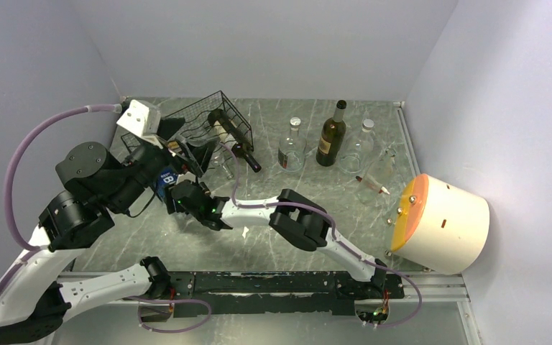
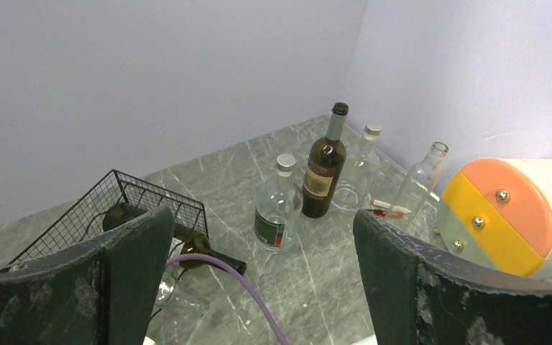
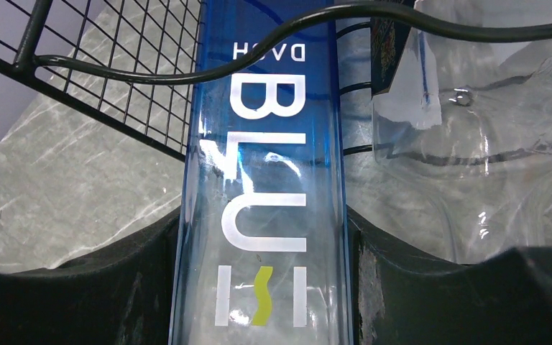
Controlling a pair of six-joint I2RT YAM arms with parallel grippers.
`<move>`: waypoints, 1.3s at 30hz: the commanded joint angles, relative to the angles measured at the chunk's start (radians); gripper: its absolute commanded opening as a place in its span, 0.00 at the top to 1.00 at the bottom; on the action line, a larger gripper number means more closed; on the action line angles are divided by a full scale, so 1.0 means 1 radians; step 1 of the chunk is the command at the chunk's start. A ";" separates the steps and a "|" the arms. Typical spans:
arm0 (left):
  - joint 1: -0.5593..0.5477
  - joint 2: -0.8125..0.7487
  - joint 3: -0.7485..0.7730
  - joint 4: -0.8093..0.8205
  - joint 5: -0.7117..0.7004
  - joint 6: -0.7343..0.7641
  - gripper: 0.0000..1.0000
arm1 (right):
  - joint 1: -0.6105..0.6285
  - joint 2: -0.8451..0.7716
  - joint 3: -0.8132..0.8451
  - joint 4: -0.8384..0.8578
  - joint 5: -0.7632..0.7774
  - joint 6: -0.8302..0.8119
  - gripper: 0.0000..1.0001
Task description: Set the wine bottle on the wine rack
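1. Two jaws spread as wide as they go: the left gripper (image 2: 262,215) holds nothing and looks out over the wine rack (image 2: 115,201), whose mesh side sits by its left finger. A purple cable (image 2: 248,287) runs between the jaws. A drop from here could hook the cable or nudge the light wire frame.
2. A dark bottle (image 2: 201,244) lies in the rack just inside that left finger, its neck poking past the edge. A jolt to the frame could roll it out onto the table (image 2: 316,277).
3. The right gripper (image 3: 262,287) is about half closed, clamped on the wine bottle (image 3: 262,144), a blue glass one lettered BLU. The bottle runs straight ahead from between the jaws into the rack. Glass this smooth may slide or swing if the grip is light.
4. Ahead of the jaws a wavy wire (image 3: 474,32) of the rack crosses over the bottle. Pushed on at a poor angle, the bottle could catch there and shove the rack instead of settling into a cradle.
5. Just right of the jaws lies a clear bottle (image 3: 474,144), close beside the blue glass; whether they touch cannot be told. A sideways shift could knock glass on glass.
6. Released too soon, the bottle may not be fully borne by the wires and could slide back out.
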 commanded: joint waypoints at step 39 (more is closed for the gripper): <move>-0.002 -0.023 -0.162 0.103 -0.066 -0.033 0.02 | -0.146 -0.883 -0.700 -0.251 0.125 0.216 0.18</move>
